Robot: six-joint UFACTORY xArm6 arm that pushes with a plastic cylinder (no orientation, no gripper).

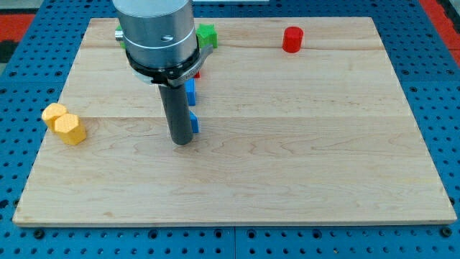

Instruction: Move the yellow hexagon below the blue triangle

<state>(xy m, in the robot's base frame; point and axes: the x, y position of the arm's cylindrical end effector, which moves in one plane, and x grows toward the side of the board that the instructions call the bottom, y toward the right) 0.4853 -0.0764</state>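
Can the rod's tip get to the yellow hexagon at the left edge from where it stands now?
Probably yes. My tip stands right of the yellow hexagon, and the bare board between them holds no block. A second yellow block touches the hexagon on its upper left.

Two yellow blocks (pixel 52 113) (pixel 70 129) — two blue blocks (pixel 190 91) (pixel 194 124)

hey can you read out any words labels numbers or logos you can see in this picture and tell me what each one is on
None: no readable text, number, brand or sign shows anywhere.
The wooden board is bare wood grain.
The yellow hexagon, the other yellow block, the red cylinder, the green block and the blue blocks are unmarked.
The arm's metal housing shows only screw holes; my tip is plain dark.
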